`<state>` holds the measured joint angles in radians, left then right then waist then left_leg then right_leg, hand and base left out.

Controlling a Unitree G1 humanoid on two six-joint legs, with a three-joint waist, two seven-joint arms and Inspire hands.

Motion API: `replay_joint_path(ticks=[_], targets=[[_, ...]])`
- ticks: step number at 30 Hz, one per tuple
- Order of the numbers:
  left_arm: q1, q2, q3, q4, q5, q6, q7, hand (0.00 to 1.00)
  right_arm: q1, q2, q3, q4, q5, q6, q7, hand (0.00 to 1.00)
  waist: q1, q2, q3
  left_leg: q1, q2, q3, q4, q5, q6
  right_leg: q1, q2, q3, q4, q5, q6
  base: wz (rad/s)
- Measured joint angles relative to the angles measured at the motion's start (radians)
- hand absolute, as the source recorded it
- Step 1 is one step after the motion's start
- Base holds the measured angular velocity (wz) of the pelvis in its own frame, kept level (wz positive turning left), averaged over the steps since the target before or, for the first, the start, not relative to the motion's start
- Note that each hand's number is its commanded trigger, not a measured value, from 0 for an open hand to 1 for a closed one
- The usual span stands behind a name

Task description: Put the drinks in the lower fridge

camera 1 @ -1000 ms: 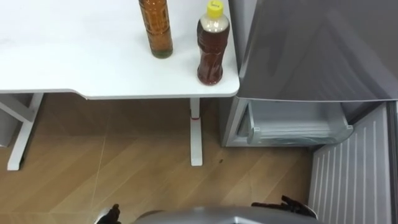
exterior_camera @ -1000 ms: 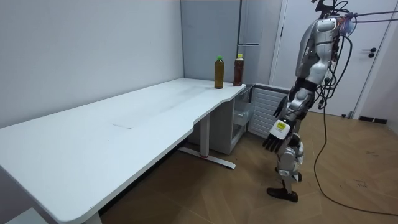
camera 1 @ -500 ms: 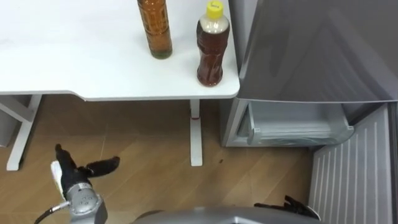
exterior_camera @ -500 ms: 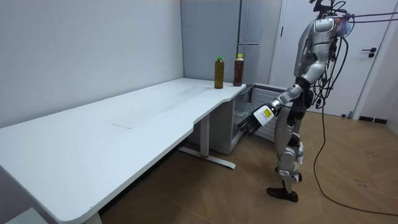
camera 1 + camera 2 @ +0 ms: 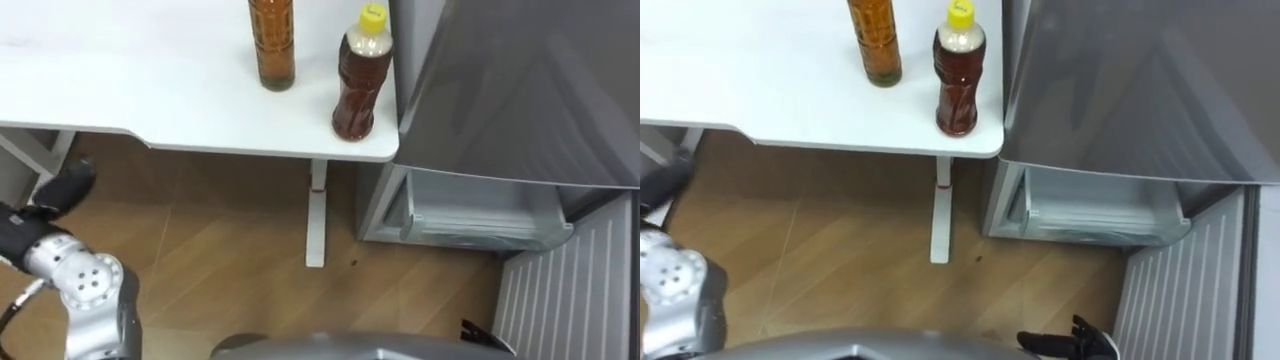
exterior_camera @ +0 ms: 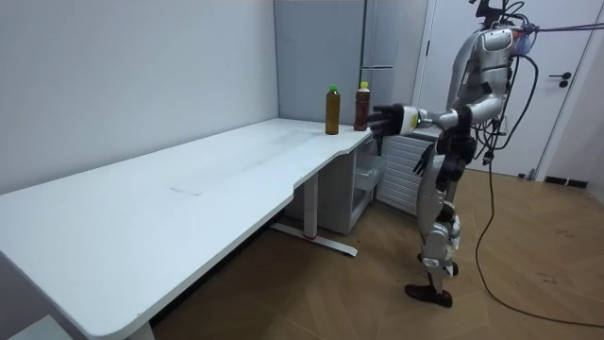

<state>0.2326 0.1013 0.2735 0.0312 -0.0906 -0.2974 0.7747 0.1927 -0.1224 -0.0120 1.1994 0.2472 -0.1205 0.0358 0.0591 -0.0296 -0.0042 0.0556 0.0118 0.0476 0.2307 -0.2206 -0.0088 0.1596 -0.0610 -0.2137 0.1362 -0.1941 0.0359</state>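
At far left you have your left hand (image 5: 60,190) up beside the table (image 5: 120,90), its dark fingers relaxed and holding nothing. In the room view it reaches out at tabletop height, near the two drinks. Both stand upright on the table's right corner. The tall bottle (image 5: 272,45) is on the left and the yellow-capped bottle (image 5: 361,85) is just right of it, next to the fridge (image 5: 520,90). The fridge's lower compartment (image 5: 480,205) is open, with its ribbed door (image 5: 570,290) swung out toward you. Your right hand (image 5: 1072,345) hangs low by your side, fingers loosely spread and empty.
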Motion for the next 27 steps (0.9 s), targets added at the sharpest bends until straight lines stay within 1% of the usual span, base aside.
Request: replay_joint_path(ticks=[2,4,5,8,10,11,14,16,17,19,20,22,24,25,26,27], targets=[[0.004,0.000,-0.009,-0.115,0.028,-0.005,0.001,0.00,0.000,0.000,0.000,-0.002,0.000,-0.001,0.002,0.00,-0.001,0.004,0.0002,-0.010,-0.004,-0.016,0.004,0.000,0.000,-0.001,-0.001,-0.011,-0.002,0.000,0.000,0.14],[0.002,0.001,-0.025,-0.184,0.045,-0.009,0.000,0.00,-0.004,-0.001,0.000,-0.001,0.000,-0.001,0.003,0.00,-0.004,0.008,0.0017,-0.013,-0.007,-0.030,0.006,0.000,0.001,-0.001,-0.001,-0.014,-0.002,0.000,0.000,0.12],[0.001,0.002,-0.028,-0.196,0.053,-0.012,-0.002,0.00,-0.007,-0.002,0.001,0.000,0.000,-0.001,0.003,0.00,-0.007,0.009,0.0018,-0.013,-0.008,-0.030,0.006,0.000,0.001,0.000,-0.001,-0.014,-0.002,0.000,0.000,0.06],[-0.003,0.005,-0.061,-0.246,0.054,-0.015,-0.023,0.00,-0.012,-0.003,0.001,0.002,0.000,-0.003,0.010,0.00,-0.025,0.019,0.0056,-0.015,-0.009,-0.032,0.008,0.001,0.001,0.001,-0.002,-0.024,-0.001,0.000,0.000,0.06],[-0.012,0.004,-0.089,-0.298,0.054,-0.015,-0.071,0.00,-0.018,-0.001,0.003,0.000,-0.010,-0.012,0.011,0.00,-0.035,0.017,0.0081,-0.021,-0.008,-0.034,0.011,0.001,0.001,-0.003,-0.002,-0.026,-0.002,0.000,0.000,0.00],[-0.023,0.005,-0.103,-0.322,0.054,-0.015,-0.095,0.00,-0.021,-0.001,0.003,0.001,-0.013,-0.013,0.011,0.00,-0.041,0.015,0.0078,-0.021,-0.009,-0.034,0.012,0.001,0.001,-0.003,-0.002,-0.025,-0.002,0.000,0.001,0.00],[-0.053,0.005,-0.144,-0.368,0.051,-0.014,-0.128,0.00,-0.040,-0.001,0.024,0.008,-0.013,-0.013,0.011,0.00,-0.059,0.010,0.0088,-0.021,-0.010,-0.032,0.009,0.002,0.002,-0.003,-0.003,-0.026,-0.003,-0.001,0.001,0.00],[-0.086,0.005,-0.205,-0.421,0.032,-0.015,-0.189,0.00,-0.054,0.000,0.040,0.012,-0.014,-0.014,0.011,0.00,-0.070,0.005,0.0108,-0.021,-0.011,-0.032,0.009,0.003,0.003,-0.002,-0.004,-0.025,-0.004,-0.001,0.001,0.00],[-0.093,0.006,-0.215,-0.429,0.028,-0.015,-0.207,0.00,-0.057,0.001,0.040,0.013,-0.017,-0.015,0.011,0.00,-0.081,0.004,0.0110,-0.020,-0.011,-0.033,0.009,0.003,0.003,-0.002,-0.004,-0.024,-0.004,-0.001,0.001,0.00],[-0.122,0.005,-0.257,-0.445,0.003,-0.015,-0.264,0.00,-0.064,0.003,0.050,0.020,-0.021,-0.025,0.011,0.00,-0.094,0.003,0.0113,-0.019,-0.012,-0.030,0.008,0.003,0.003,-0.002,-0.004,-0.020,-0.007,-0.001,0.002,-0.02],[-0.127,0.005,-0.266,-0.445,0.002,-0.015,-0.278,0.00,-0.066,0.003,0.052,0.025,-0.021,-0.028,0.011,0.00,-0.097,0.003,0.0112,-0.018,-0.012,-0.028,0.007,0.003,0.003,-0.002,-0.004,-0.017,-0.008,-0.001,0.002,-0.08],[-0.131,0.005,-0.289,-0.446,-0.018,-0.014,-0.334,0.00,-0.081,0.006,0.051,0.049,-0.019,-0.032,0.011,0.00,-0.111,0.000,0.0114,-0.013,-0.011,-0.024,0.007,0.003,0.003,-0.001,-0.004,-0.008,-0.008,-0.001,0.002,-0.12],[-0.135,0.003,-0.312,-0.452,-0.032,-0.010,-0.375,0.00,-0.086,0.013,0.051,0.051,-0.020,-0.033,0.010,0.00,-0.128,-0.004,0.0130,-0.013,-0.010,-0.019,0.007,0.003,0.003,-0.002,-0.003,-0.005,-0.008,-0.001,0.002,-0.05],[-0.143,0.003,-0.331,-0.459,-0.037,-0.003,-0.398,0.00,-0.095,0.016,0.051,0.057,-0.021,-0.032,0.010,0.00,-0.140,-0.007,0.0136,-0.015,-0.010,-0.019,0.007,0.003,0.003,-0.004,-0.004,-0.006,-0.008,-0.001,0.002,0.00],[-0.163,0.002,-0.353,-0.464,-0.037,0.012,-0.430,0.00,-0.100,0.017,0.051,0.062,-0.022,-0.032,0.010,0.00,-0.143,-0.009,0.0121,-0.018,-0.010,-0.019,0.006,0.003,0.003,-0.007,-0.004,-0.004,-0.009,-0.001,0.002,0.00],[-0.173,0.002,-0.362,-0.464,-0.036,0.018,-0.446,0.00,-0.103,0.017,0.051,0.067,-0.022,-0.032,0.011,0.00,-0.145,-0.010,0.0117,-0.018,-0.010,-0.019,0.006,0.003,0.003,-0.007,-0.004,-0.003,-0.009,-0.001,0.002,-0.03]])
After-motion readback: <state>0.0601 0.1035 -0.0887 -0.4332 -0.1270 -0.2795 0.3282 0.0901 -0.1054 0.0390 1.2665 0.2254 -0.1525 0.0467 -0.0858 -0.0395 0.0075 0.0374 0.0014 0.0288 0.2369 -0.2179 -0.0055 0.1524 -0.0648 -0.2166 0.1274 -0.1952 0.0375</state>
